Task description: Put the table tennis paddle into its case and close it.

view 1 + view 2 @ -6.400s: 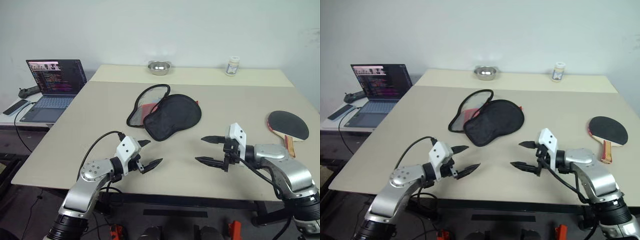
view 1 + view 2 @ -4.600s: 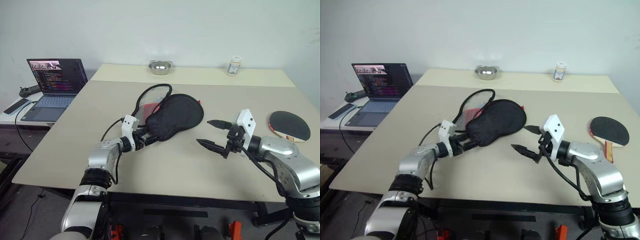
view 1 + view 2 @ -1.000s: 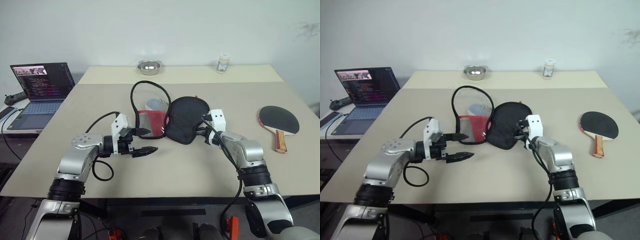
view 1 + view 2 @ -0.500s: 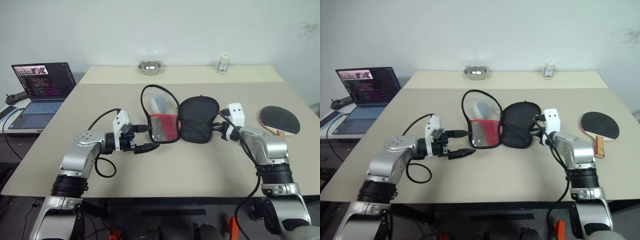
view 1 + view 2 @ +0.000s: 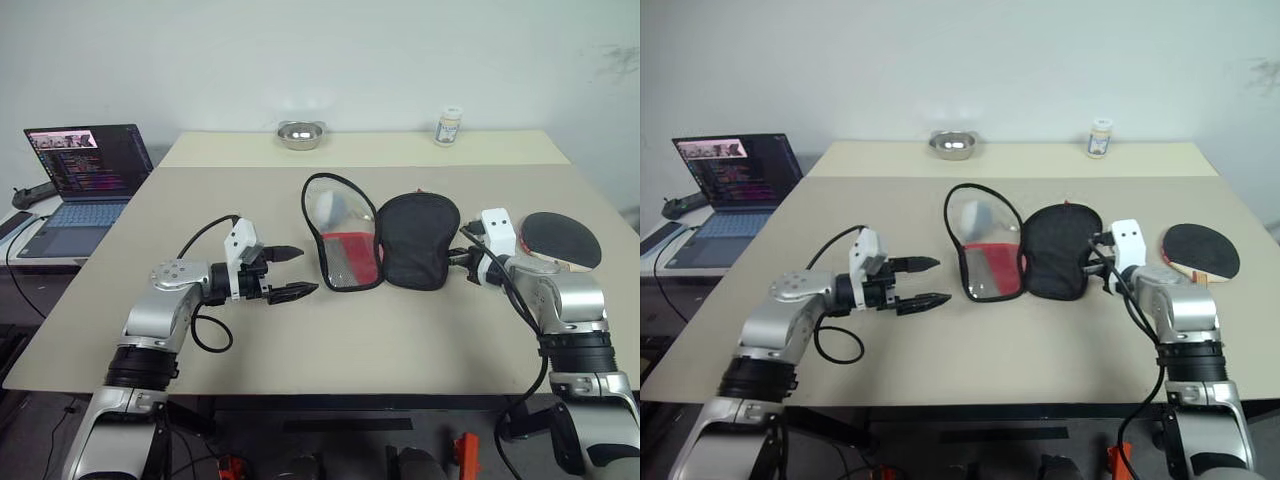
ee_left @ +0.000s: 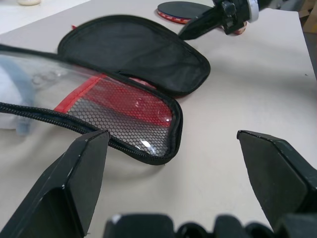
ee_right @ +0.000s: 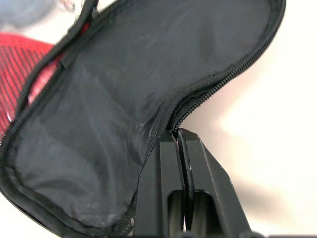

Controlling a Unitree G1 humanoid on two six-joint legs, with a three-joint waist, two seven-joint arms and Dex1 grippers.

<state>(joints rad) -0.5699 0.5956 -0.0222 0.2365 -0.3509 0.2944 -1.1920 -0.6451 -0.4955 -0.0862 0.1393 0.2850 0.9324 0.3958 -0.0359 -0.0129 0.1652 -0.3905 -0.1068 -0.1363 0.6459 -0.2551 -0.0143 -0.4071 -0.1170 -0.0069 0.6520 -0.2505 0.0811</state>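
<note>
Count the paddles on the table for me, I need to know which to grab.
1. The table tennis paddle lies near the table's right edge, just beyond the right end effector, outside the opened case. Nothing visible suggests another, though the case's inside is partly hidden.

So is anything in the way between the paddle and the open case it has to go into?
Yes. The right gripper, shut on the edge of the case's black flap, and its arm sit between the table tennis paddle and the case. Otherwise only bare table lies between them.
</note>
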